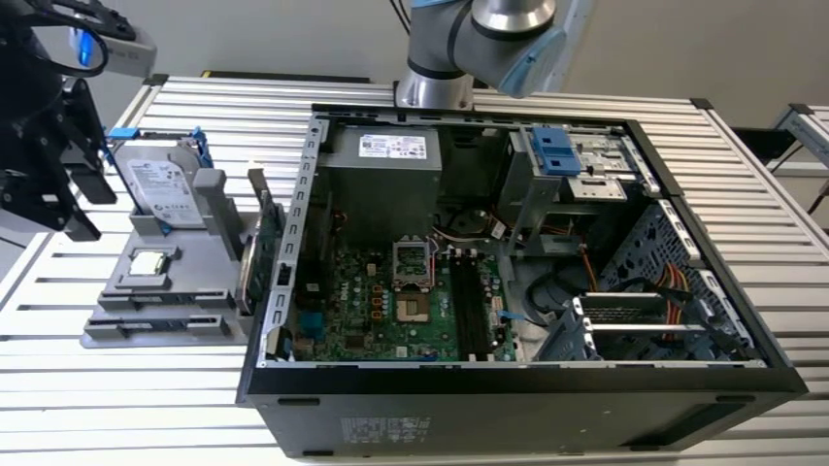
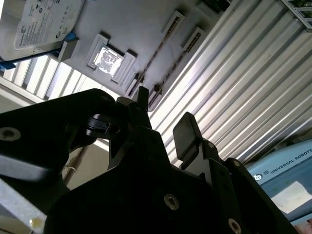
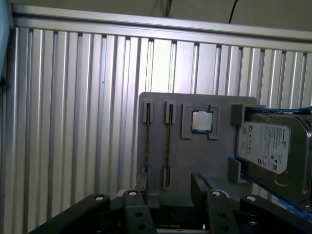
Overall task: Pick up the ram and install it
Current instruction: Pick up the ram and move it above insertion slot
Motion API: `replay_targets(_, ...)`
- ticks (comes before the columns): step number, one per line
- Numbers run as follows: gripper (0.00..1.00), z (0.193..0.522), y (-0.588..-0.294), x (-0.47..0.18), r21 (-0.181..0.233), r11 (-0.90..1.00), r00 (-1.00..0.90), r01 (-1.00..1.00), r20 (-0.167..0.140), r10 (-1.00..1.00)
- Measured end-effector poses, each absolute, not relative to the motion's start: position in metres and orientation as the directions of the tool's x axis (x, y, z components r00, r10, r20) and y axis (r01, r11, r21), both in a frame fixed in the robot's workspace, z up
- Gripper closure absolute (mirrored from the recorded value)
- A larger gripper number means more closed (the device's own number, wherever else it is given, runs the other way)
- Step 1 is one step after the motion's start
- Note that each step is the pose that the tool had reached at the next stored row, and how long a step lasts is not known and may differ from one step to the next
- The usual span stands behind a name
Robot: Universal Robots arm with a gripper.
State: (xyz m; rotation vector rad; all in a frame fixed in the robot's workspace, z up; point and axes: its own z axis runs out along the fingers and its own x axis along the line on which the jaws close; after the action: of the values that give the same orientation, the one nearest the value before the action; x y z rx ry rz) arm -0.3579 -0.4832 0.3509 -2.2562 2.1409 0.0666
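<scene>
Two ram sticks [image 3: 168, 146] [image 3: 147, 144] stand on edge in slots of a grey holder [image 3: 195, 156]; they show in the second wrist view as thin strips [image 2: 155, 54] [image 2: 176, 66]. In the exterior view the ram [image 1: 162, 303] lies at the holder's front, on the exterior view's left. My black gripper [image 1: 81, 199] hangs above the table just off that holder's left side. Its fingers [image 3: 141, 190] are apart with nothing between them, and the gripper [image 3: 170, 187] [image 2: 163, 122] is open, clear of the sticks.
The holder also carries a hard drive [image 1: 169, 189] [image 3: 270, 146] and a silver processor chip [image 1: 151, 262] [image 3: 201, 121]. A green expansion card [image 1: 263, 257] stands between the holder and the open computer case [image 1: 518, 388]. The motherboard's long memory slots [image 1: 469, 306] lie inside the case.
</scene>
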Motion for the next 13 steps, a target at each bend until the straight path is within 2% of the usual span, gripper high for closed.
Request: replay_targets(13, 0.0, 0.3439, -0.4832, -0.3578, 0.006, -0.042, 0.042, -0.999, -0.052, -0.998)
